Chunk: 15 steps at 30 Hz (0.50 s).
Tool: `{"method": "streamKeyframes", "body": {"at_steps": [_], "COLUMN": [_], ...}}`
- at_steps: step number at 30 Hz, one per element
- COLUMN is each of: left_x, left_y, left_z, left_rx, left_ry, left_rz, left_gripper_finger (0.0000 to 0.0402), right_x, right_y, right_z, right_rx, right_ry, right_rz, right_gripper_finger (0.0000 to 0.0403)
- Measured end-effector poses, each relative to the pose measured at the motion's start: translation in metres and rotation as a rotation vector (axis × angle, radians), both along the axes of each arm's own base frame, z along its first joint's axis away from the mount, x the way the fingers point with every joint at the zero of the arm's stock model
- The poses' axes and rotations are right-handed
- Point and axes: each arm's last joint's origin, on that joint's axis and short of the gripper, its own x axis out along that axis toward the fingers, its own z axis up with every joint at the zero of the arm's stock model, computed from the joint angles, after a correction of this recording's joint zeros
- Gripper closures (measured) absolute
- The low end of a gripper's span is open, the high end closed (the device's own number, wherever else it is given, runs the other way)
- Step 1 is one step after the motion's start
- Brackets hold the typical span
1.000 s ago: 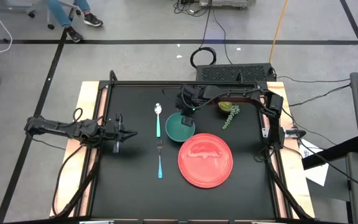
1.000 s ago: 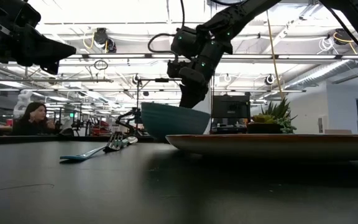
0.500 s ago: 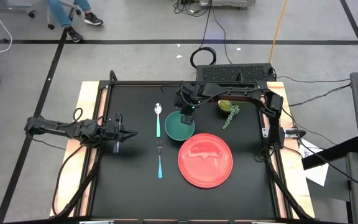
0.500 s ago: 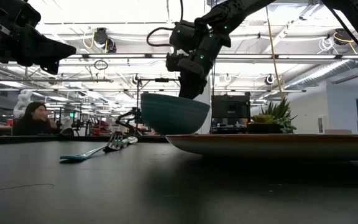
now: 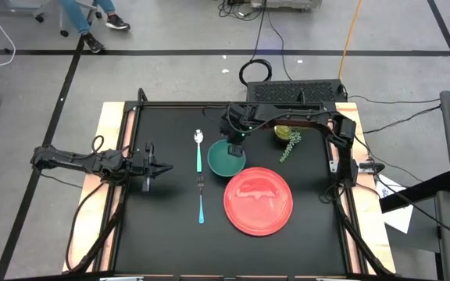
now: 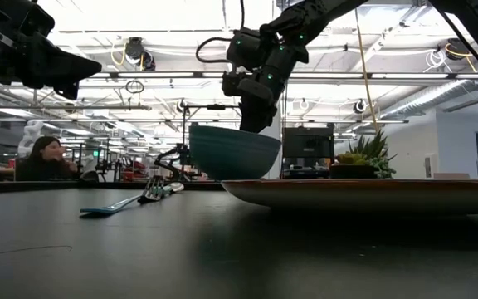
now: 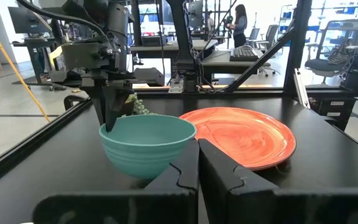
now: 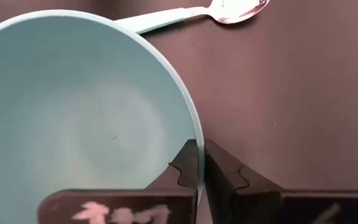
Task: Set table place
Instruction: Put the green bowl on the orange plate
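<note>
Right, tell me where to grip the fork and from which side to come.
Probably the teal handle of the fork, from straight above: it lies flat on the table, apart from the plate and spoon, with bare table either side. The left gripper is nearest.

- A robotics lab or large open workshop hall, not a home.
- The table (image 5: 170,234), black-topped, stands on a grey floor marked with dark tape lines; cables (image 5: 256,70) trail across the floor beyond its far side.
- Beyond the table, the low view shows an exposed ceiling with pipes (image 6: 139,83) and strip lights.
- Past the table stand workbenches, a monitor (image 6: 308,148), office chairs (image 7: 328,62), and a person seated at a desk (image 6: 46,158).
</note>
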Motion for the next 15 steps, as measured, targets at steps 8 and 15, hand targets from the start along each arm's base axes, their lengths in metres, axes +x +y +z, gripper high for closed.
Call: {"method": "streamKeyframes", "body": {"at_steps": [8,15], "left_x": [0.000,0.000], "left_y": [0.000,0.000], "left_z": [0.000,0.000], "left_rx": [0.000,0.000], "left_ry": [0.000,-0.001], "left_rz": [0.000,0.000], "left_gripper_finger": [0.0392,0.0392], "right_x": [-0.013,-0.024], "right_y": [0.004,0.008], "right_z": [0.020,0.029], "right_rx": [0.003,0.023], "right_ry": [0.006,0.054], "right_rz": [0.000,-0.008], "right_gripper_finger": [0.0402,0.0400]}}
